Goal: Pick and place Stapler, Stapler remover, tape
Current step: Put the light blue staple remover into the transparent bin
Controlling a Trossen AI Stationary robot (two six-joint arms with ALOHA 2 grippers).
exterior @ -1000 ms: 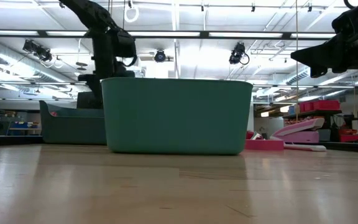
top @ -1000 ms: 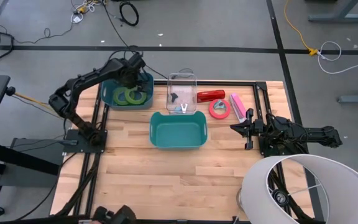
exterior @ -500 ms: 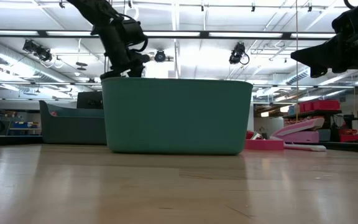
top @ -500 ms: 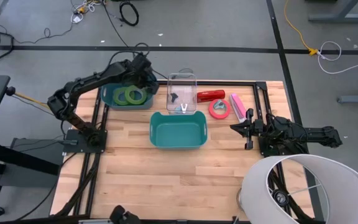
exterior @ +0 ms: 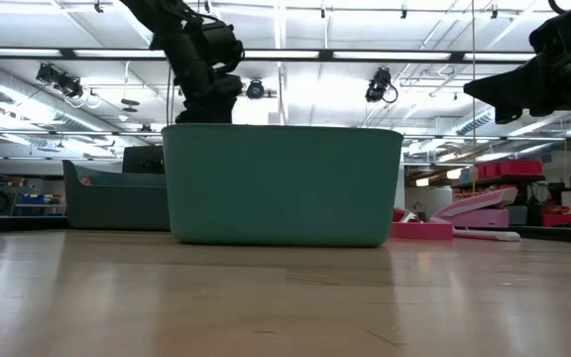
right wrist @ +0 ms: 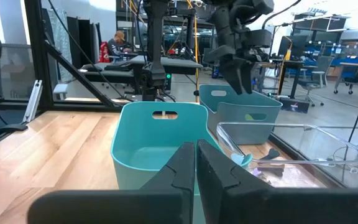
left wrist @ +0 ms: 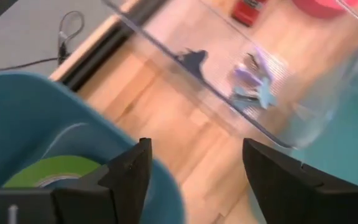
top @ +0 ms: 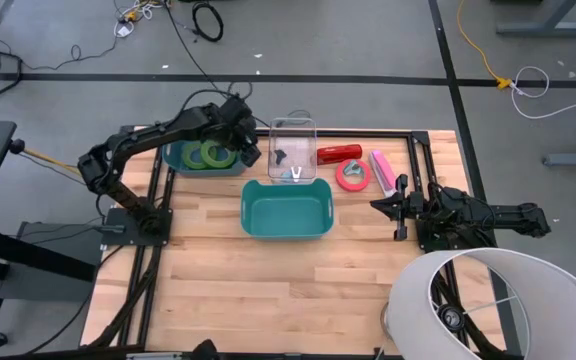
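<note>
Two green tape rolls (top: 208,154) lie flat in a grey-blue bin (top: 173,165) at the table's far left. The pinkish-red tape roll (top: 353,174) lies flat on the table, with a red stapler (top: 338,153) on its far side and a pink stapler (top: 381,170) to its right. Staple removers (left wrist: 253,87) lie in a clear bin (top: 273,150). My left gripper (top: 240,128) hangs open and empty above the grey-blue bin's right rim, next to the clear bin. My right gripper (top: 388,207) waits shut near the table's right edge.
A teal bin (top: 286,232) stands at the table's middle, on the near side of the clear bin. A large white lampshade (top: 488,305) covers the near right corner. Black frame rails run along the table's left and right sides. Bare wood fills the near half.
My left gripper has moved toward the table's right, from above the green tape rolls in the grey-blue bin to the bin's right rim beside the clear bin. It stays empty. The tape rolls have kept their places.
</note>
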